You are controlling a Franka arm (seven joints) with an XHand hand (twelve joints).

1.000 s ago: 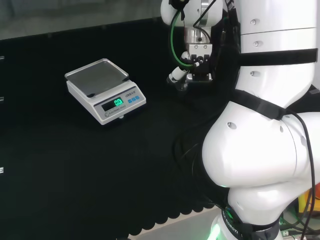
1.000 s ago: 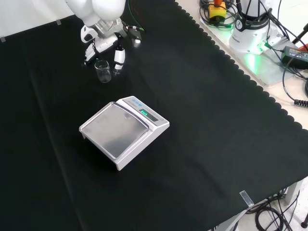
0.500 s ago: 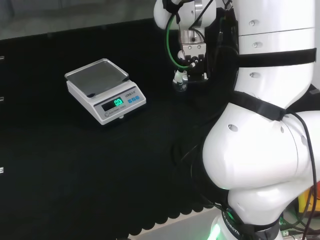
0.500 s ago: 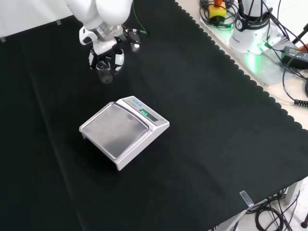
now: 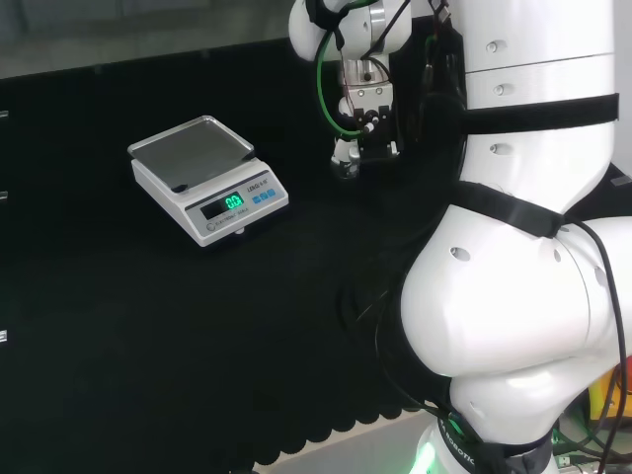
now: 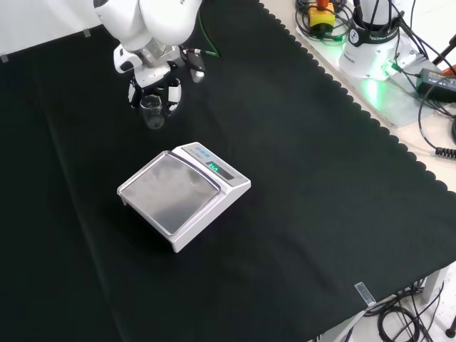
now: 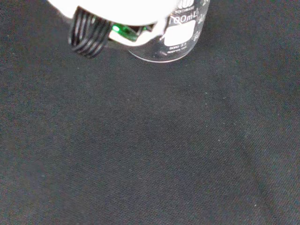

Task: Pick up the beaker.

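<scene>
In the upper left of the front view, the clear glass beaker (image 6: 151, 112) is seen upright between the curled fingers of the hand (image 6: 152, 89), which are closed around it. Whether its base touches the black tabletop (image 6: 306, 178) cannot be told. In the wrist view, the beaker (image 7: 176, 40) is shown close against the hand (image 7: 117, 14). A white scale (image 6: 182, 194) is placed just below the beaker in the front view, apart from it.

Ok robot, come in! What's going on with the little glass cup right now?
Hand curled round the beaker. Beaker upright, close beside the scale, not touching it. Nothing in the way.
</scene>
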